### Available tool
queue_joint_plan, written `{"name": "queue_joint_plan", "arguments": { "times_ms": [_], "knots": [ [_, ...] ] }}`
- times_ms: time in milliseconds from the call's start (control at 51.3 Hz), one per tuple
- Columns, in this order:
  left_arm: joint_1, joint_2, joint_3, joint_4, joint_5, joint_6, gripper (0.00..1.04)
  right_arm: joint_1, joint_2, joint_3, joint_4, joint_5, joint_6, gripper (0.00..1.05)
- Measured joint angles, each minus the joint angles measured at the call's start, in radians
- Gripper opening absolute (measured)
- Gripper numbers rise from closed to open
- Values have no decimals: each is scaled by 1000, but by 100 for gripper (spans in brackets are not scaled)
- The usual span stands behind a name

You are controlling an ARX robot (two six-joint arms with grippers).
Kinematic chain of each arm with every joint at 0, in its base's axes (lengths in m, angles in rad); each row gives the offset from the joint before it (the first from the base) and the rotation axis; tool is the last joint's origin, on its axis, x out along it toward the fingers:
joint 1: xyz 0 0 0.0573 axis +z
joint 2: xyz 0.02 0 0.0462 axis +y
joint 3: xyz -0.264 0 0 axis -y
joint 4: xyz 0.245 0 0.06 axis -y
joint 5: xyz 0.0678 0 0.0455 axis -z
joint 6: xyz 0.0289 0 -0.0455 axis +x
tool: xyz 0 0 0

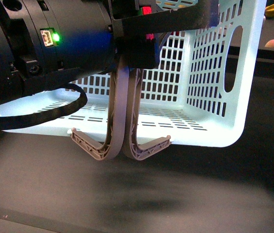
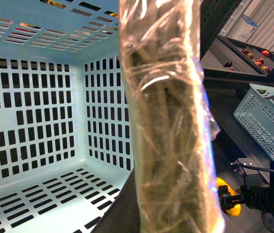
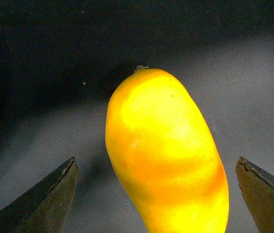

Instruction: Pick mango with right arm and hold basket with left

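Right hand (image 3: 156, 165) wide open, straddling mango (image 3: 163, 155) on dark table (image 3: 258, 77), not touching. Left hand (image 1: 144, 36) at raised, tilted basket (image 1: 209, 77); grip unclear. Second basket (image 2: 267, 121) behind.

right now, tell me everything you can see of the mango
The mango is smooth, glossy, yellow shading to orange, oblong, with a small stem nub at one end. It lies on a dark surface between the open fingers of the right gripper, which touch neither side. Its other end runs out of frame.
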Motion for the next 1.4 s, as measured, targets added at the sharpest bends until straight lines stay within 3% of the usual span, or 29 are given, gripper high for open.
{"name": "queue_joint_plan", "arguments": {
  "times_ms": [604, 935, 1403],
  "knots": [
    [0, 0, 0, 0, 0, 0, 8, -50, 93, 92, -48, 32, -103, 96],
    [0, 0, 0, 0, 0, 0, 8, -43, 113, 122, -51, 35, -102, 62],
    [0, 0, 0, 0, 0, 0, 8, 69, -256, -77, -84, -139, 21, 59]
  ]
}}
